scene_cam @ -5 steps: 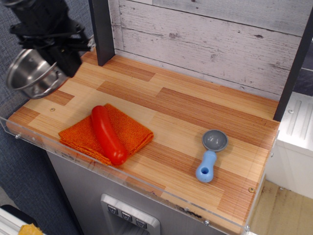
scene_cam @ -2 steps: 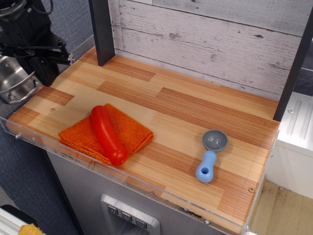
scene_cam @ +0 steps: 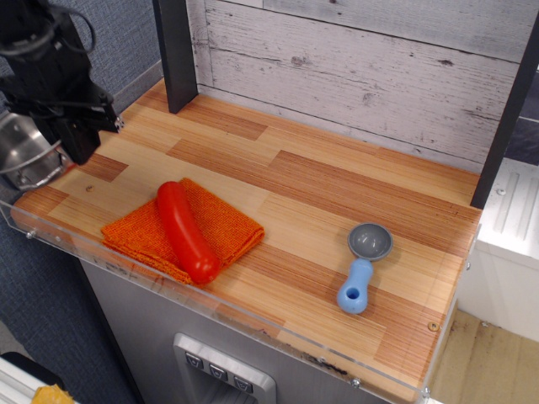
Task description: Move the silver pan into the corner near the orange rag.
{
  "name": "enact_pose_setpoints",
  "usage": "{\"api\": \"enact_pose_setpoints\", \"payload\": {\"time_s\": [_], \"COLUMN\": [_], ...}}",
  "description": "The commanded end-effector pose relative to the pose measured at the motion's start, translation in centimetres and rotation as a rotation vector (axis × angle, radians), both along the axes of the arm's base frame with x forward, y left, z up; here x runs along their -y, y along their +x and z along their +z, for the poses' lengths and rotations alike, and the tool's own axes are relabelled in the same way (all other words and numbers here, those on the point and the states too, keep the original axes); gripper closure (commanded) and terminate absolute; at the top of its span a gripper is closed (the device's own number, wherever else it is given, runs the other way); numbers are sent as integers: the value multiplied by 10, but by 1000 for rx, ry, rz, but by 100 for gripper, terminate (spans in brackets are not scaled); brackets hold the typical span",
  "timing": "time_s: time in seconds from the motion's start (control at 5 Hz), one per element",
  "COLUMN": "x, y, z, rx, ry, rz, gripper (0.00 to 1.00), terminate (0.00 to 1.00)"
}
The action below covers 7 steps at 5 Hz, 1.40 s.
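A staged toy-kitchen test rig was suggested by the striped wooden worktop (scene_cam: 337, 194) edged with a clear acrylic rim (scene_cam: 253, 324), a whitewashed plank backdrop (scene_cam: 362, 59) and dark frame posts (scene_cam: 177, 50).

The striped wooden tabletop (scene_cam: 320, 181) carries the orange rag (scene_cam: 227, 225) and a blue-handled scoop (scene_cam: 362, 265), well apart
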<state>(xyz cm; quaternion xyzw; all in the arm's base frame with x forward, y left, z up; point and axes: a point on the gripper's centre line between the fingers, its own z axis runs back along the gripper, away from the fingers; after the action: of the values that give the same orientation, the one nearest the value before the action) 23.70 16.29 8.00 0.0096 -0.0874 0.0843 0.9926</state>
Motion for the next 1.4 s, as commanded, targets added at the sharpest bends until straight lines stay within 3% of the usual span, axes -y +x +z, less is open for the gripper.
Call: {"api": "enact_pose_setpoints", "payload": {"time_s": [0.0,0.2,0.6,0.8,1.2], "x": [7,15,9,12,19], "y": [27,41,38,36,34], "z": [-9,-23,-42,-38,-21], "rx": [15,-18,-76,-82,-58], "ry": [3,4,1,-10,-20], "rz": [-24,-46,-24,-8,-18], "gripper": [100,100,100,0,0], "terminate": [0,0,0,0,0]}}
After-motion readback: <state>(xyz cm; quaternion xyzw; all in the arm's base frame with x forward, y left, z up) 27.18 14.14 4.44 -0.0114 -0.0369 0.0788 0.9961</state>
